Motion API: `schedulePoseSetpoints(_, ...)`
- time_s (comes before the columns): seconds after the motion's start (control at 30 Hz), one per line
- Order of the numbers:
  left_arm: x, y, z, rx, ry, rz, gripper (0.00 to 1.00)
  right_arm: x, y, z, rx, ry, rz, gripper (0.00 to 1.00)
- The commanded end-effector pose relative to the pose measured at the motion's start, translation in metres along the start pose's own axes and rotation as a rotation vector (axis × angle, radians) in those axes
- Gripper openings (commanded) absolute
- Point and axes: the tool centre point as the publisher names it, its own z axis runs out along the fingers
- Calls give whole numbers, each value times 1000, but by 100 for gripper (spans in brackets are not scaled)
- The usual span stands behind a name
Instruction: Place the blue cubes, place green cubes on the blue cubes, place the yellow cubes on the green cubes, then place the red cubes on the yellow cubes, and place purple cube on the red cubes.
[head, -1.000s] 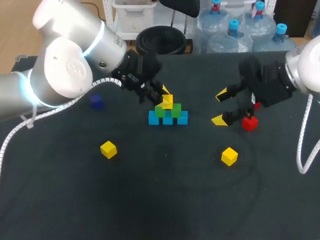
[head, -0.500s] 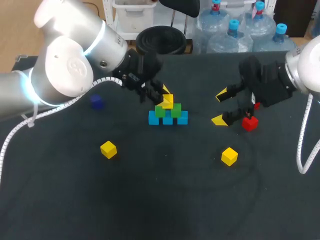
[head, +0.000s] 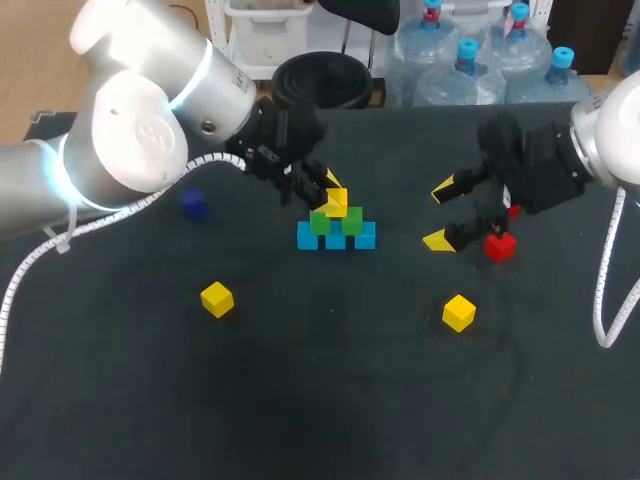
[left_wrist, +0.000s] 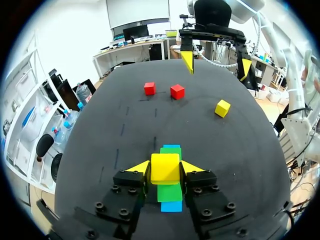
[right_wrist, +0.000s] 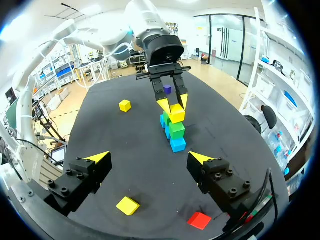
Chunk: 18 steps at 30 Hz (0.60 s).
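Both arms are built of fat, rounded links in glossy silver-white. The left arm (head: 140, 130) shows thin rings of pale blue light at its joint seams and a small dark screw hole on one housing; a white ribbed cable (head: 22, 268) trails beside it. The right arm (head: 612, 140) has a similar white cable (head: 603, 280) hanging near it, plus thin red and green wires at the wrist. Each arm ends in a matte black wrist block. The left gripper (left_wrist: 165, 168) and right gripper (right_wrist: 150, 158) have chunky black finger blocks studded with round screws and tipped with bright yellow wedges.
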Motion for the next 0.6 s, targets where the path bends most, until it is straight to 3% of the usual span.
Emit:
schedulePoseSetpoints(0.03, 0, 1, 1, 5, 4, -1, 31, 0, 0, 0, -1, -2, -1, 100)
schedulePoseSetpoints(0.6, 1, 1, 1, 5, 5, -6, 39, 0, 0, 0, -1, -2, -1, 100)
